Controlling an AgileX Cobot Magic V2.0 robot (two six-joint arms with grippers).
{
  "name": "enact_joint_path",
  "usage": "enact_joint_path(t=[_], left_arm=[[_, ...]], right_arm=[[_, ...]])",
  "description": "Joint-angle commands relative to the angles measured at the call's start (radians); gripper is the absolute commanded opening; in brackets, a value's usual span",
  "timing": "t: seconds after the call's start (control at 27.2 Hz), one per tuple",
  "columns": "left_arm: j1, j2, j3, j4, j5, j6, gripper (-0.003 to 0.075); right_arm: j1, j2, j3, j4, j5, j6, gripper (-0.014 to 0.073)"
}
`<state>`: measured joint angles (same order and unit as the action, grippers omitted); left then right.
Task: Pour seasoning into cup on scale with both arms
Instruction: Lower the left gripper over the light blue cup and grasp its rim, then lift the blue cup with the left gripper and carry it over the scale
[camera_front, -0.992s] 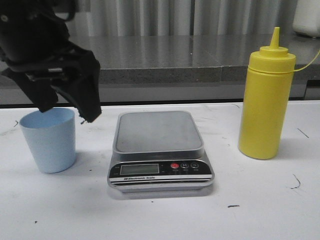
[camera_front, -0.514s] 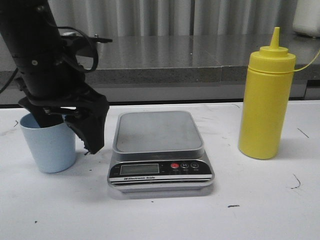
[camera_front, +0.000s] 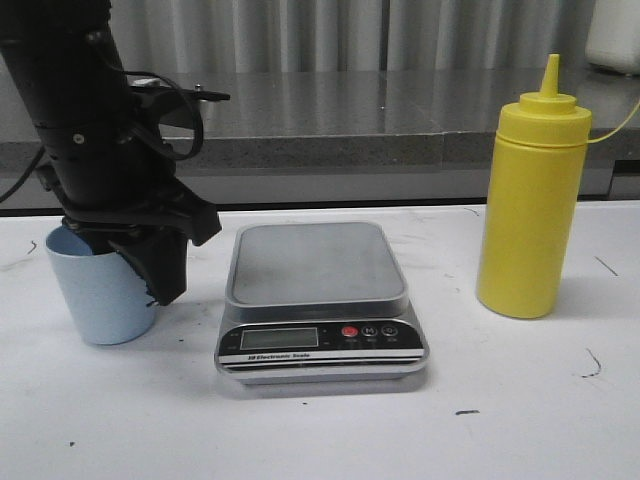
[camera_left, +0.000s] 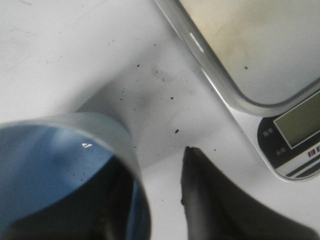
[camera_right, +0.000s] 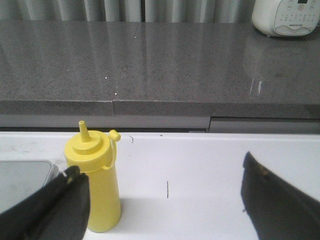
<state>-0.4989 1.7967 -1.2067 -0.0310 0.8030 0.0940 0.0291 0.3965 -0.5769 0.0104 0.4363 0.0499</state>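
Note:
The pale blue cup (camera_front: 100, 300) stands on the white table, left of the scale (camera_front: 315, 265). My left gripper (camera_front: 125, 270) is down over the cup's right rim and closing. One finger is inside the cup (camera_left: 45, 165); the other finger (camera_left: 200, 190) is outside it, with a strip of table showing between it and the wall. The scale's steel platform (camera_left: 250, 50) is bare. The yellow seasoning bottle (camera_front: 530, 200) stands upright to the right of the scale. My right gripper (camera_right: 161, 165) is open, held back from the bottle (camera_right: 97, 185), and holds nothing.
A grey stone counter (camera_front: 330, 110) runs along the back behind the table edge. A white appliance (camera_right: 285, 17) sits on it at the far right. Small dark specks mark the white tabletop (camera_front: 330, 430).
My left arm has come down and slightly right, bringing the fingers from above the cup to straddle its right wall. The cup has shifted slightly right; scale and bottle have not moved.

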Motion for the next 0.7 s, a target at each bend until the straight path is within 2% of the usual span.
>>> enact_joint_path(t=[0.0, 0.26, 0.48, 0.66], left_arm=[[-0.006, -0.042, -0.029, 0.003, -0.015, -0.006, -0.0021], [-0.006, -0.042, -0.067, 0.023, 0.023, -0.006, -0.002], [-0.019, -0.042, -0.25, 0.017, 0.217, -0.006, -0.002], [-0.049, -0.037, -0.361, 0.017, 0.264, -0.006, -0.002]], right_arm=[[-0.006, 0.014, -0.036, -0.003, -0.079, -0.004, 0.0631], [-0.006, 0.014, -0.036, -0.003, -0.079, -0.004, 0.0631], [-0.006, 0.014, -0.036, -0.003, -0.079, -0.004, 0.0631], [-0.006, 0.014, -0.036, -0.003, -0.079, -0.004, 0.0631]])
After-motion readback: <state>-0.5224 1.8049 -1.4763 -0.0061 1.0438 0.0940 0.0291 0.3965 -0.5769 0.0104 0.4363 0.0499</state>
